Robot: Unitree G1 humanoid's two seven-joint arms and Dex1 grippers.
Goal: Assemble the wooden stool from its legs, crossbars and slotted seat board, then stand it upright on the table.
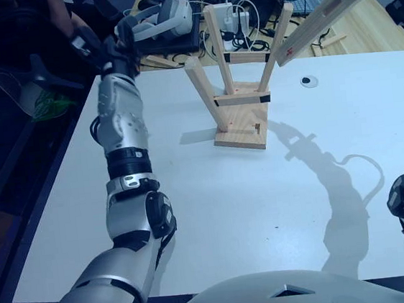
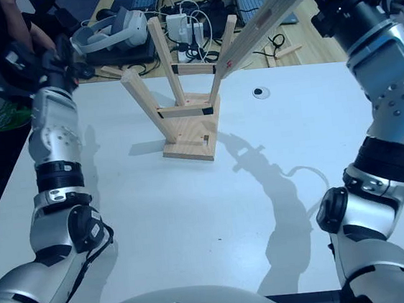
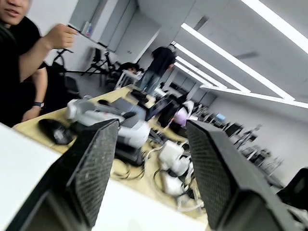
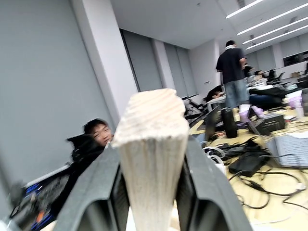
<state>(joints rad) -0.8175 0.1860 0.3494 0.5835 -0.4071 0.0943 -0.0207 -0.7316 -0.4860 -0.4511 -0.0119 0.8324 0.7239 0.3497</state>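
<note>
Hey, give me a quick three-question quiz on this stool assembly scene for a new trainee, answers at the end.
1. True or false: the seat board lies on the table with its legs pointing up.
2. Multiple choice: how many legs stand in the seat board? A two, B three, C four.
3. Fill in: the long wooden piece clamped in the right gripper is the fourth ____.
Key: 1 true; 2 B; 3 leg.
</note>
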